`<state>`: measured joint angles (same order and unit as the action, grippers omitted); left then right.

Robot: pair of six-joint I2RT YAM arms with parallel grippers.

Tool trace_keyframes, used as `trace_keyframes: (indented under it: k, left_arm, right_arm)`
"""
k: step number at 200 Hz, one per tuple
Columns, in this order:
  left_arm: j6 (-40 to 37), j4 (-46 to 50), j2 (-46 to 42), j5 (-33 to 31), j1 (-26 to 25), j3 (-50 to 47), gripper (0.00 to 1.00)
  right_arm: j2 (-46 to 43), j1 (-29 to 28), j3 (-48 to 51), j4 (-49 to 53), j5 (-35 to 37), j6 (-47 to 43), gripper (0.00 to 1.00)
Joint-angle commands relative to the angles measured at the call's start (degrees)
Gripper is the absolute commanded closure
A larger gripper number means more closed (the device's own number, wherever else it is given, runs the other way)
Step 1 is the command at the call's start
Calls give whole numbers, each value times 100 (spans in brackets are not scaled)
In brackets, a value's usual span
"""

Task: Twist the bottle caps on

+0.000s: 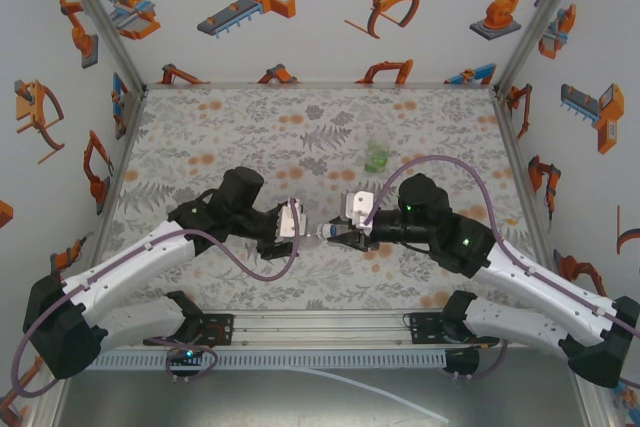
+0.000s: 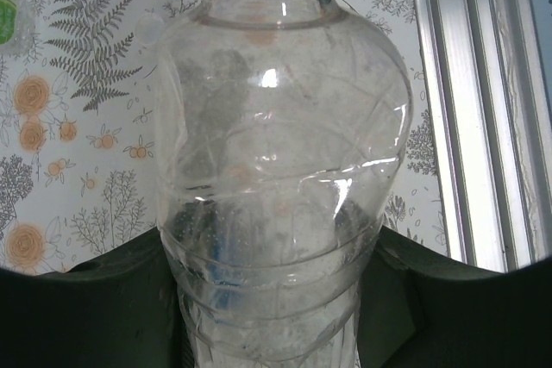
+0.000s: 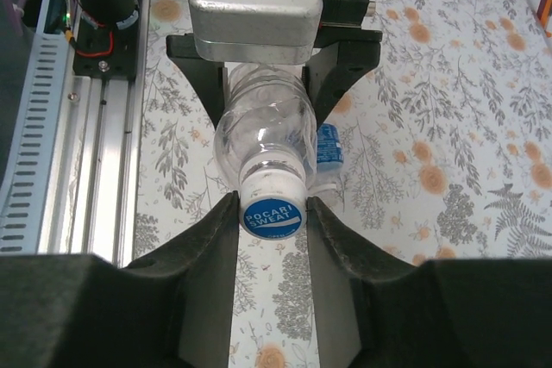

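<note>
A plain clear bottle is held level above the table, with my left gripper shut round its lower body. Its neck points at my right arm. A white bottle cap with a blue printed top sits on that neck. My right gripper has closed on the cap, one fingertip touching each side. From above, the two grippers meet at the table's middle, left gripper facing right gripper. A green-tinted bottle stands further back. A blue label on clear plastic shows just beside the held bottle.
The floral tabletop is walled at the left, back and right. An aluminium rail with the arm bases runs along the near edge. Purple cables loop from both arms.
</note>
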<state>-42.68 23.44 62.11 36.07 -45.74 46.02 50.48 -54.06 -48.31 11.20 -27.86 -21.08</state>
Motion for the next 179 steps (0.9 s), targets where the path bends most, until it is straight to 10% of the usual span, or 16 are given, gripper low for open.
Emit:
trace_keyframes:
  k: [1, 73, 130, 179]
  left_arm:
    - [-92, 38, -33, 230, -24, 162, 100]
    - [-47, 138, 65, 248, -26, 247, 100]
    - [22, 205, 143, 251, -24, 324, 100]
    - [41, 101, 17, 189, -27, 250, 100]
  right_arm:
    - [-4, -10, 33, -184, -146, -3, 72]
    - [275, -208, -524, 677, -88, -394, 100]
    - [515, -470, -895, 1159, 197, -947, 100]
    - [560, -469, -655, 677, 677, 1226, 100]
